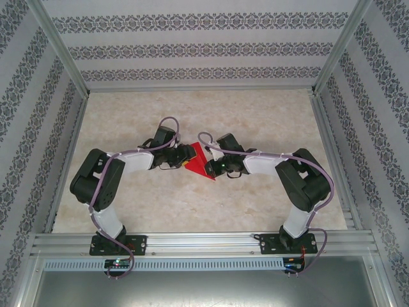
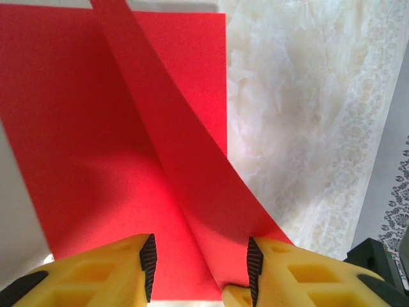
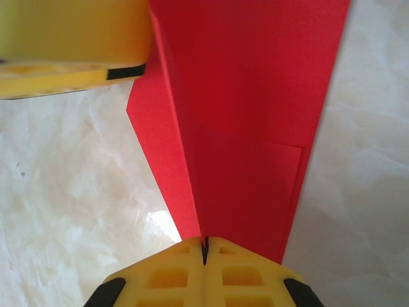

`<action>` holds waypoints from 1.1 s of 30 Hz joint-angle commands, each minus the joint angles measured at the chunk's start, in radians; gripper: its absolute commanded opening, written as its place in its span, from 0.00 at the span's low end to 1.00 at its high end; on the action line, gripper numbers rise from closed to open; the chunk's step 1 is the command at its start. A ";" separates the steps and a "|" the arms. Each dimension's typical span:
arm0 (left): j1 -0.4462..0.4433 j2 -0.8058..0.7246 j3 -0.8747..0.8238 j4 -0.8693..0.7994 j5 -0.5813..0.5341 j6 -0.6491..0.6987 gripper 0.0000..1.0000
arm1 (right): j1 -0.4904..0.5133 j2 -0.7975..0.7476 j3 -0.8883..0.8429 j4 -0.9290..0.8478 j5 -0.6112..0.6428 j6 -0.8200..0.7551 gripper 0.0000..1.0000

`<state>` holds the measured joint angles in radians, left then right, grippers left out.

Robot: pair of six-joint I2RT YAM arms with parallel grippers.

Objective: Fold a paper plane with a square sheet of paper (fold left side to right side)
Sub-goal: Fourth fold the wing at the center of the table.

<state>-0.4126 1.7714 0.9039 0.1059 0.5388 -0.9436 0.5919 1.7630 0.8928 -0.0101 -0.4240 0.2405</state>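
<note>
I see the paper (image 1: pixel 199 162) near the middle of the desk (image 1: pixel 192 211), right between my two grippers. My right gripper (image 3: pixel 205 247) is clenched tight on one end of it. My left gripper (image 2: pixel 201 268) is partly open and grips nothing. A raised flap of the paper runs through its gap.

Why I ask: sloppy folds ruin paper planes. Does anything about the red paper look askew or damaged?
No tears visible. The square sheet of paper is not flat: one flap arches up uncreased between the open left gripper's fingers, while the right gripper pinches one end. A layer corner stops short of the edge, looking slightly misaligned.
</note>
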 commanded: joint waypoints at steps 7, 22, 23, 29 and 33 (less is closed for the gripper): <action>-0.016 0.077 0.056 0.032 0.024 -0.013 0.43 | -0.023 0.029 0.030 0.004 -0.063 0.029 0.02; -0.017 0.120 0.086 0.005 0.017 -0.007 0.43 | -0.035 0.046 0.043 -0.002 -0.091 0.034 0.02; -0.016 0.124 0.086 0.005 0.016 -0.008 0.43 | -0.036 0.047 0.044 -0.004 -0.091 0.034 0.02; -0.017 0.141 0.095 -0.011 0.012 -0.006 0.44 | -0.041 0.052 0.053 -0.007 -0.105 0.037 0.04; -0.016 0.144 0.093 -0.018 0.009 -0.007 0.44 | -0.047 0.049 0.058 -0.011 -0.114 0.043 0.09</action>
<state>-0.4191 1.8935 0.9855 0.1131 0.5499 -0.9474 0.5579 1.7977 0.9230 -0.0147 -0.5083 0.2703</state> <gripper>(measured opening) 0.436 0.086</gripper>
